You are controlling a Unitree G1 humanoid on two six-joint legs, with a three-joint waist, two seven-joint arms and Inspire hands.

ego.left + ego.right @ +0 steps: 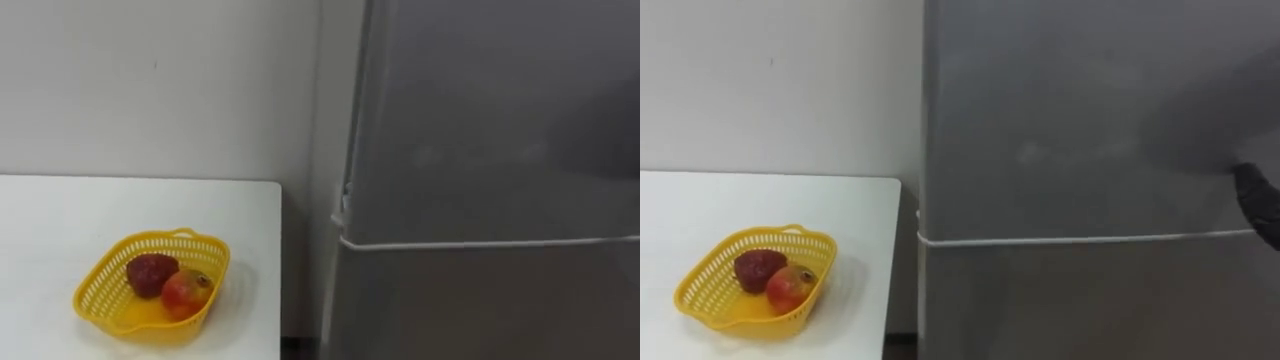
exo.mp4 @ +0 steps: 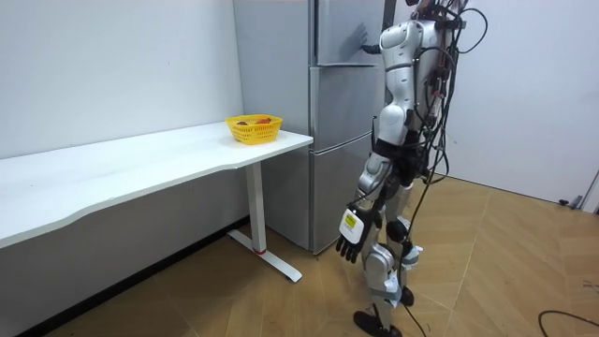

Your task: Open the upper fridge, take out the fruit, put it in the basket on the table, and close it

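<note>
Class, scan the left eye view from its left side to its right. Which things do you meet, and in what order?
yellow basket → dark red fruit → red-and-yellow fruit → right edge of the white table → fridge

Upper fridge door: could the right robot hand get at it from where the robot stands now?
Probably yes. The right robot hand is raised at the upper fridge door, which is shut, and nothing stands between them. The left robot hand hangs by the thigh.
</note>
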